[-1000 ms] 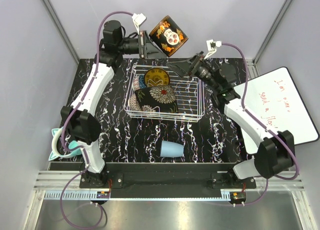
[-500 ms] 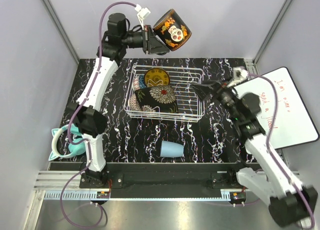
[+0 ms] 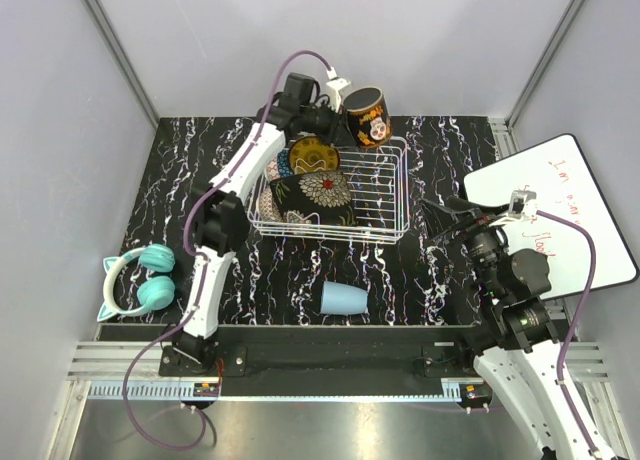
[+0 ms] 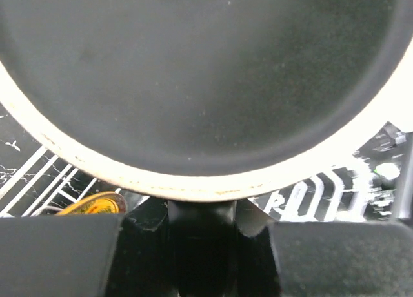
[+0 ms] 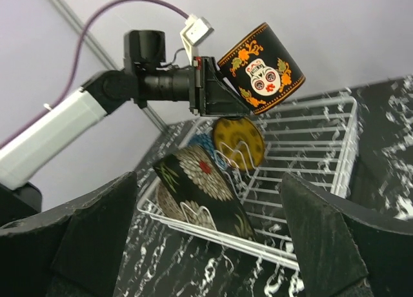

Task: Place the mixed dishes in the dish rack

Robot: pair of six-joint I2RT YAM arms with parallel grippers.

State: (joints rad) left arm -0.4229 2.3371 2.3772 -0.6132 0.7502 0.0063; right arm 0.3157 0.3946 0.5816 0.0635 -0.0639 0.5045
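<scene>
Down from its high reach in front of the far wall comes the left arm, and the right arm folds back toward its own base. From the top camera, the left hand (image 3: pixel 343 108) grips the skull-painted black mug (image 3: pixel 368 115), tilted, in the air over the far edge of the white wire dish rack (image 3: pixel 400 195). The right hand (image 3: pixel 437 223) hangs wide open and empty off the rack's right side. The black square floral plate (image 3: pixel 315 195), yellow ornate plate (image 3: pixel 313 153) and blue patterned bowl (image 3: pixel 283 165) already stand in the rack's left half. The light-blue cup (image 3: pixel 345 298) lies on its side on the desk (image 3: pixel 200 160), near the front. The left wrist camera shows only a dark round face of the mug with a pale rim, close against the narrowly parted fingers; I cannot tell whether it is the base or the mouth. The right wrist camera looks across at the rack and confirms the mug is airborne, pinched at one end. It is likely glazed ceramic: stiff, slick, weighty and chip-prone, so the wall near the rim seems the surest hold, and it wants a gentle set-down in the bare right half. Black white-veined marbling covers the desk, plain pale walls enclose it, teal headphones (image 3: pixel 140 285) lie at the left, and a whiteboard (image 3: pixel 560 210) is at the right.
</scene>
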